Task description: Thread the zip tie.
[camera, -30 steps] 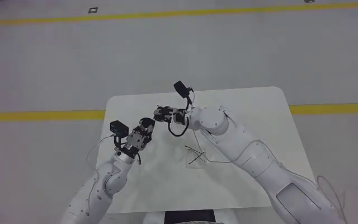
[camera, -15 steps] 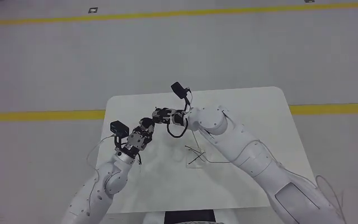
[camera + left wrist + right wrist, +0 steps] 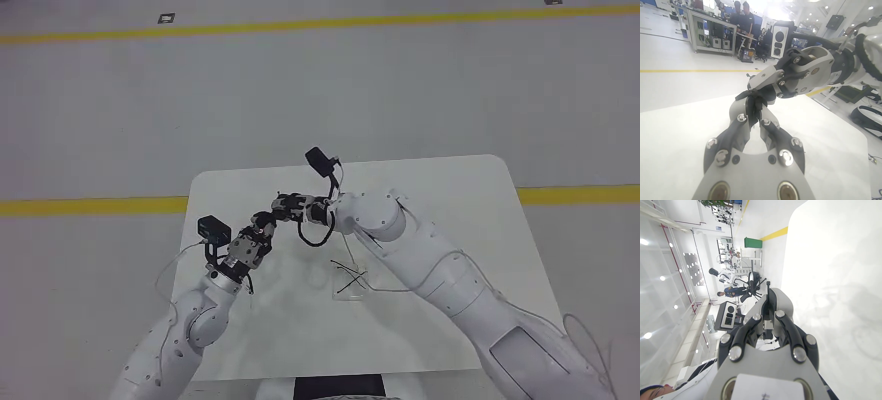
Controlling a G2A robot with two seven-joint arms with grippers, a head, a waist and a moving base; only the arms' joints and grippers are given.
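A black zip tie [image 3: 753, 101] is pinched between the fingers of my left gripper [image 3: 754, 107], which is shut on it above the white table [image 3: 450, 200]. My right gripper [image 3: 752, 89] meets it tip to tip from the opposite side. In the right wrist view, the right gripper [image 3: 770, 296] is shut on a black strap, and the zip tie's small head [image 3: 768, 283] pokes out past the fingertips. From above, the left gripper [image 3: 262, 222] and right gripper [image 3: 286, 206] touch over the table's left half. How the strap runs between them is hidden.
Several loose black zip ties [image 3: 350, 272] lie crossed by a clear holder [image 3: 352, 290] near the table's middle, under the right forearm. The table's left edge is close to the left arm. The far right half of the table is bare.
The right gripper has barely moved. It stays shut, and the left gripper has now closed, on the zip tie.
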